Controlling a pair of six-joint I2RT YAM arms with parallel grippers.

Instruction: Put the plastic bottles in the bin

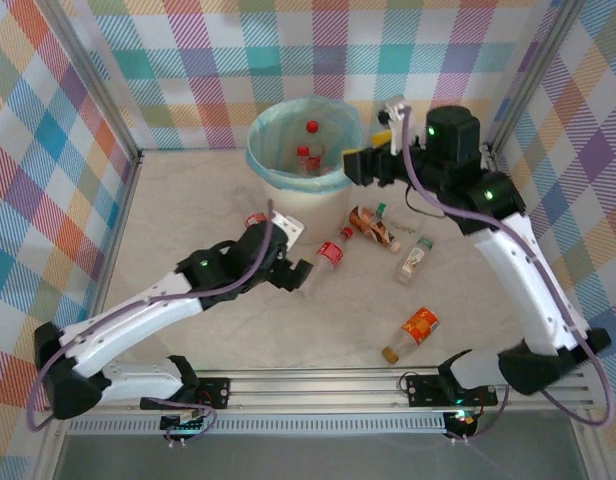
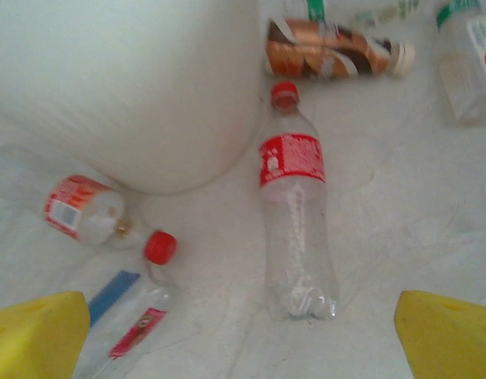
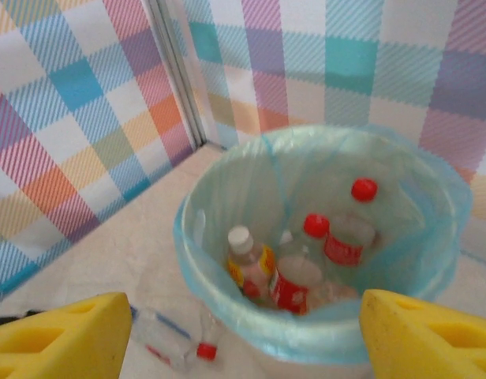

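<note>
Bottles [image 3: 294, 284] half sunk in bin [image 3: 202, 268], green-capped bottle [image 2: 468, 71] cut off

Our left arm stretches low, the left gripper [image 1: 300, 272] spread wide and empty just on the near side of the bin [image 1: 288, 196], while our right arm arches high, the right gripper [image 1: 356, 166] parted and empty at the bin's right rim.

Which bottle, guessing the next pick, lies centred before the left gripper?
The long red-labelled, red-capped bottle, base toward the left gripper; the others lie off to the sides.
</note>
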